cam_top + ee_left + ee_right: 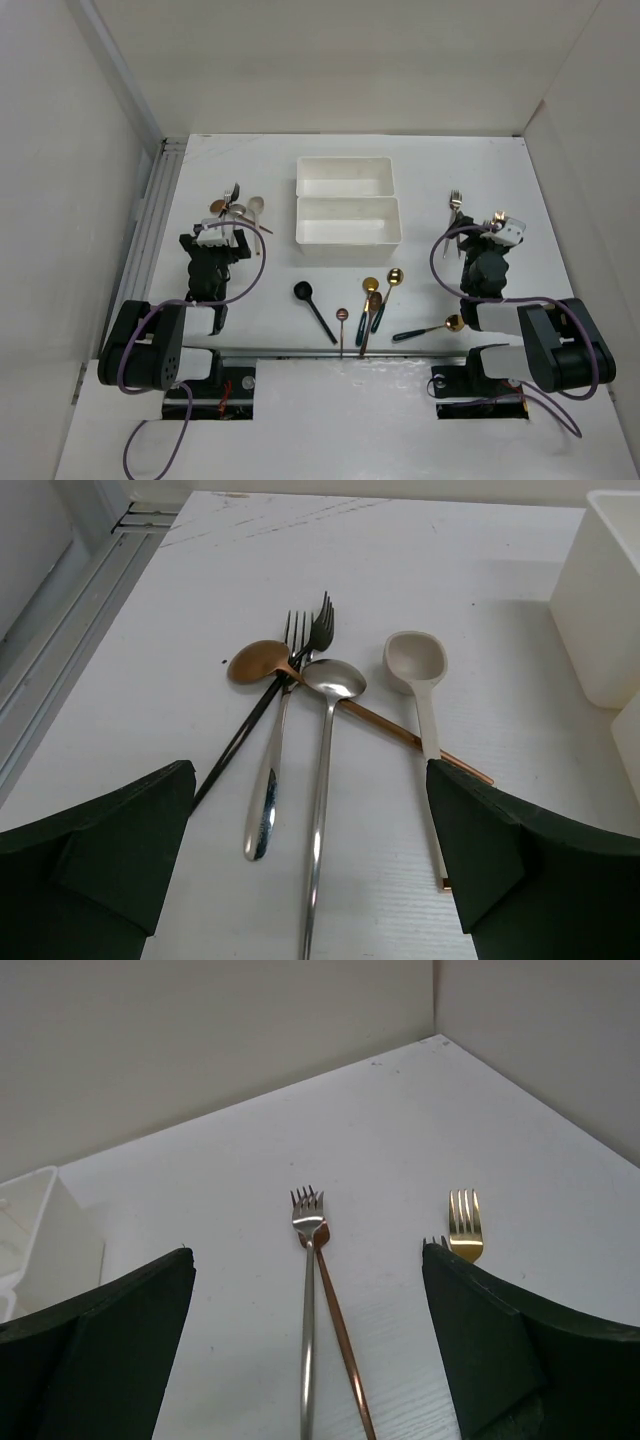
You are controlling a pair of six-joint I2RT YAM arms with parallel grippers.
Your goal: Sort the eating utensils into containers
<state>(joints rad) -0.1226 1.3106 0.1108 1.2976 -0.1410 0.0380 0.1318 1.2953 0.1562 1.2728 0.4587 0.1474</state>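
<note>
Left gripper (308,770) spread wide, silver spoon (326,740) handle nearest, bowl pointing away

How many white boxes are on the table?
2. The near bin sits at the middle of the table; the far bin lies right behind it, long sides together.
</note>
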